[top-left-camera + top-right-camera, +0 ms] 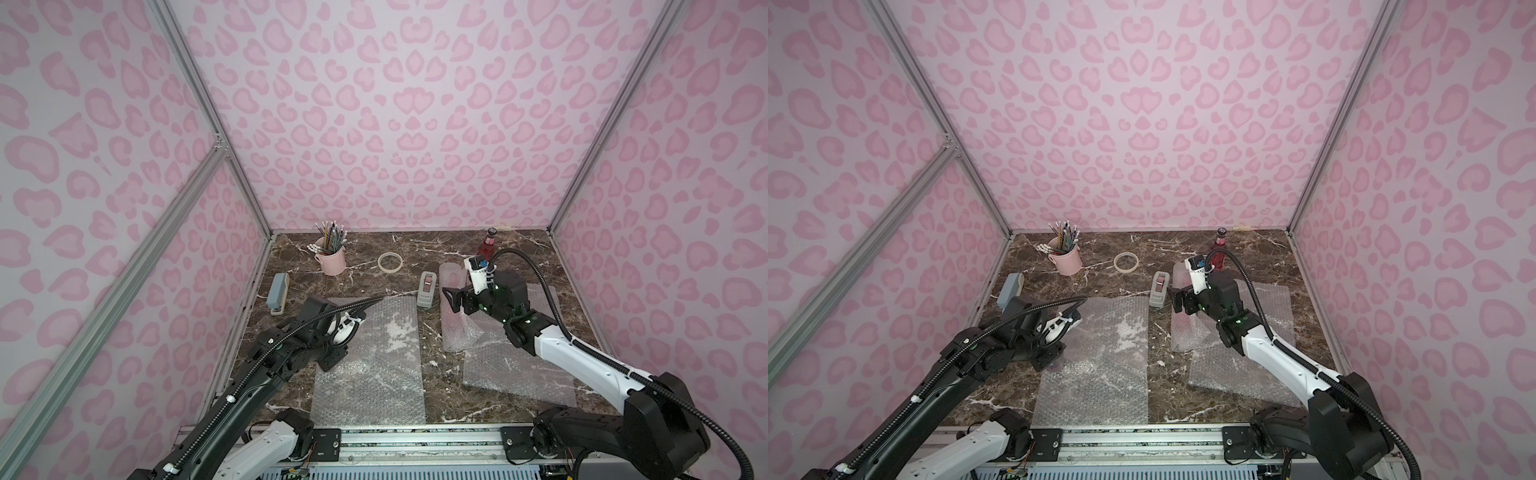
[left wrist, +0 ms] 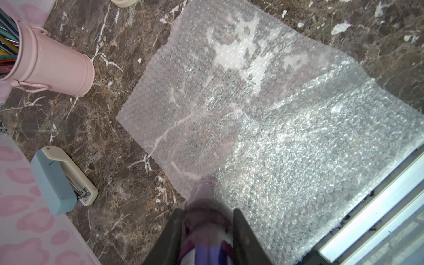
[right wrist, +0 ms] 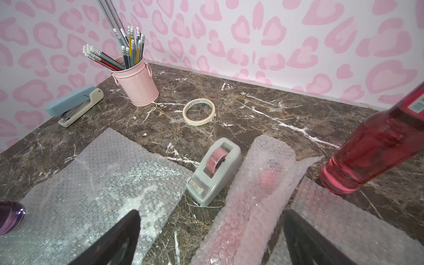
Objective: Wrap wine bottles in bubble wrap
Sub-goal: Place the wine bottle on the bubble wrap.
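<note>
The left gripper (image 2: 207, 212) was clenched on the dark purple wine bottle (image 2: 204, 197). The bottle's base stuck out past the fingertips over the left border of the flat bubble wrap sheet (image 2: 229, 103), which ran from the tabletop's (image 1: 365, 257) near edge toward its middle, left of centre. Whether the base touched the sheet could not be told.

The step looked like laying this bottle down for rolling. It would go best with the bottle set crosswise near one short end of the sheet and square to the long sides. Round glass rolls, so it should be let go only once it rests.

The right gripper (image 3: 212, 215) was spread wide and empty above a bubble wrap roll (image 3: 257, 183) showing pink inside, just beside the tape dispenser (image 3: 213, 172). A pink-red bottle (image 1: 486, 247) stood upright near the far edge, toward the right corner.
</note>
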{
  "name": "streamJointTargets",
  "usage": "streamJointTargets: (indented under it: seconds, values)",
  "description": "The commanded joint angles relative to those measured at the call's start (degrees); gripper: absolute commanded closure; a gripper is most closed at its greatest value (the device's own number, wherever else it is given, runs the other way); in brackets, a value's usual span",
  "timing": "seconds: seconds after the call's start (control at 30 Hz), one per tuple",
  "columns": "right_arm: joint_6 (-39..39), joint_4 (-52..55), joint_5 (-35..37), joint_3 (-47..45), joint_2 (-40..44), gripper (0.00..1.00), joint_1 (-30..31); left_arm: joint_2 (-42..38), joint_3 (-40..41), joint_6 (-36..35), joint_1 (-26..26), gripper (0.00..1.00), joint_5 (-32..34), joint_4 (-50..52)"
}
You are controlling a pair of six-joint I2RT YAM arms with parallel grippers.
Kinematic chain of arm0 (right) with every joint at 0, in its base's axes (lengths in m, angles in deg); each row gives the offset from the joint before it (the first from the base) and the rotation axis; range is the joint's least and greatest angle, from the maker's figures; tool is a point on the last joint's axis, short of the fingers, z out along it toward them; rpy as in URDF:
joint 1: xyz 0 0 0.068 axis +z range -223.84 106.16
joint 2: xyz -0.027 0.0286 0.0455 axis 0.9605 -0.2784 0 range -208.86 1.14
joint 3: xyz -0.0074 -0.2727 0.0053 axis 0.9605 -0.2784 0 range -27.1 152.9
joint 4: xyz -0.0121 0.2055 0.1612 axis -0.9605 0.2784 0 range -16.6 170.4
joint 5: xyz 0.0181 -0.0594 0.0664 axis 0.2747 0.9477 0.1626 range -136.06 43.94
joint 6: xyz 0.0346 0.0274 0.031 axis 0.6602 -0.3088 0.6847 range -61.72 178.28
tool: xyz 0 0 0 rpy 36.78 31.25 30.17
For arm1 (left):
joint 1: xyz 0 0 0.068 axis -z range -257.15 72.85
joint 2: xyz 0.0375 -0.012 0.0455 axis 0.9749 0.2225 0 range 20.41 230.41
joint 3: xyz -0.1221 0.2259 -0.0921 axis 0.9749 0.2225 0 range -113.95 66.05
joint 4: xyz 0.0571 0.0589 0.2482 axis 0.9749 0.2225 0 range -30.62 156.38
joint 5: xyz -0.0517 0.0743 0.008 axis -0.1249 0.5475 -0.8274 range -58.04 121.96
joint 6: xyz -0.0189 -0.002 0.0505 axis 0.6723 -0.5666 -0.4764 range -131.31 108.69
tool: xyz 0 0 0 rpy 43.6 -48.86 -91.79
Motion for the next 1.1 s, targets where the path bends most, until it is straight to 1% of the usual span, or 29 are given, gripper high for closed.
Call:
streamJointTargets:
  seconds: [0.0, 0.17, 0.37, 0.47, 0.63, 0.7, 0.8, 0.97, 1.07]
  values:
    - [0.5, -2.1, -0.7, -0.4, 0.0, 0.02, 0.0, 0.2, 0.5, -0.7, 0.4, 0.97, 0.8, -0.9]
    - [0.3, -1.4, -0.5, -0.6, 0.4, 0.02, 0.1, 2.7, 0.5, -1.0, 2.7, 0.97, 2.0, -0.5]
    - [0.3, -1.9, -0.2, -1.3, 0.9, 0.02, 0.0, 6.6, -0.7, -1.0, 4.9, 0.97, -1.3, -1.5]
    - [0.2, -1.8, 0.2, -1.3, 0.7, 0.02, 0.0, 10.4, -1.9, -0.4, 7.4, 0.97, -2.9, -2.3]
    - [-0.2, -1.7, 1.1, -1.7, 0.8, 0.02, 0.0, 19.1, -3.6, 0.9, 14.2, 0.97, 1.8, -4.2]
    - [-0.4, -1.7, 1.8, -2.1, 1.1, 0.02, 0.0, 22.0, -3.9, 2.3, 15.7, 0.97, 2.7, -5.9]
    - [-1.0, -1.9, 3.4, -2.7, 1.1, 0.02, 0.0, 25.9, -4.1, 3.5, 18.3, 0.97, 1.6, -9.3]
    - [-2.4, -2.6, 5.5, -3.4, 0.4, 0.02, -0.2, 31.6, -2.5, 2.0, 21.7, 0.97, 1.6, -15.9]
    - [-2.4, -3.0, 5.5, -3.6, 0.0, 0.02, -0.2, 35.4, -4.2, 1.0, 22.8, 0.97, 1.4, -17.0]
